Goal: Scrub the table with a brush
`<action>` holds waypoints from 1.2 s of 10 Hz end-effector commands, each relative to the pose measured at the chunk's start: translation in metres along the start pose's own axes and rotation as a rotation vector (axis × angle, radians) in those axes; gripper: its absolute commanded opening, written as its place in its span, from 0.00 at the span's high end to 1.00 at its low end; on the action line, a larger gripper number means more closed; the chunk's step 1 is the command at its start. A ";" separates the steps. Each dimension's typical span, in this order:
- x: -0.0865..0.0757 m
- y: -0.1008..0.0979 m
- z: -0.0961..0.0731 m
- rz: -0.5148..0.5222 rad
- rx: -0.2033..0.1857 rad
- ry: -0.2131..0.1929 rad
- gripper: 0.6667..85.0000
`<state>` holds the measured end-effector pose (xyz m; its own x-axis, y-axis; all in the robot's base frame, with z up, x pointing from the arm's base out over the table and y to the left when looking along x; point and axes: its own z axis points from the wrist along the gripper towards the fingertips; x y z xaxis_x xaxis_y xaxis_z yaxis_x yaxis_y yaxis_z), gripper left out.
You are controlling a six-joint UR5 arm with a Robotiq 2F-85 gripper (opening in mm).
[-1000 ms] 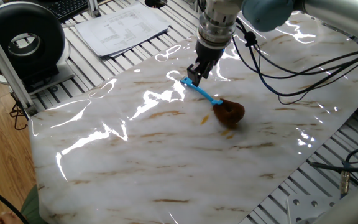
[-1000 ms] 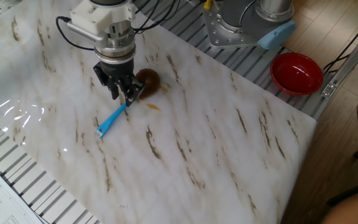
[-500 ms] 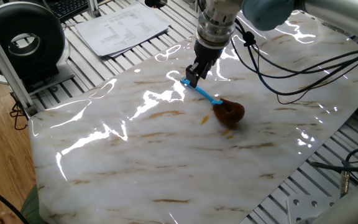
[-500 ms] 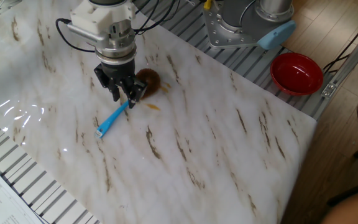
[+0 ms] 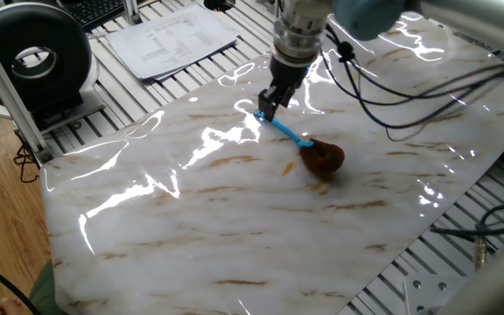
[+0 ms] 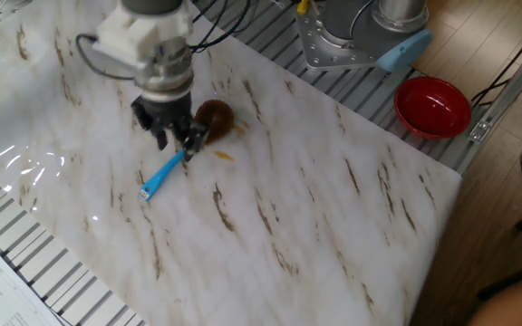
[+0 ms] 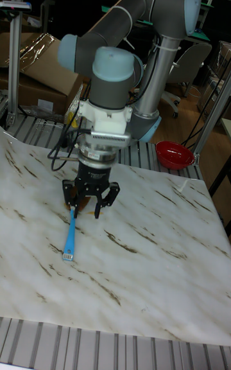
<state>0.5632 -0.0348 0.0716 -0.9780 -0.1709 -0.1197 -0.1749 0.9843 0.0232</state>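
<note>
The brush (image 5: pixel 322 158) lies flat on the marble-patterned table (image 5: pixel 191 227), its fuzzy brown head toward the right and its blue handle pointing up-left. My gripper (image 5: pixel 268 107) hovers open above the handle near the brown head, with nothing between its fingers. In the other fixed view the gripper (image 6: pixel 177 143) stands over the middle of the brush (image 6: pixel 159 177), on the table (image 6: pixel 315 208), and partly hides the brown head. In the tall fixed view the gripper (image 7: pixel 86 208) has its fingers spread above the blue handle of the brush (image 7: pixel 69 238) on the table (image 7: pixel 147 261).
A small orange stain (image 5: pixel 285 168) marks the table beside the brush head. A red bowl (image 6: pixel 433 104) sits off the table's far corner. Papers (image 5: pixel 173 39) and a black round device (image 5: pixel 33 57) rest on the ribbed metal frame. Black cables (image 5: pixel 409 114) hang from the arm.
The gripper has drifted slightly along the handle toward its free end. The brush has not moved.
</note>
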 end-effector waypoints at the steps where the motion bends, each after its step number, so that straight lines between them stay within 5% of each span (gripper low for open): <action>1: -0.035 -0.011 0.028 0.017 0.032 0.025 0.44; 4: -0.024 -0.026 0.041 0.037 0.085 0.102 0.47; 8: 0.012 -0.026 0.044 0.059 0.080 0.248 0.55; 12: 0.025 -0.026 0.042 0.058 0.068 0.282 0.58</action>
<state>0.5559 -0.0634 0.0267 -0.9838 -0.1209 0.1324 -0.1298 0.9897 -0.0607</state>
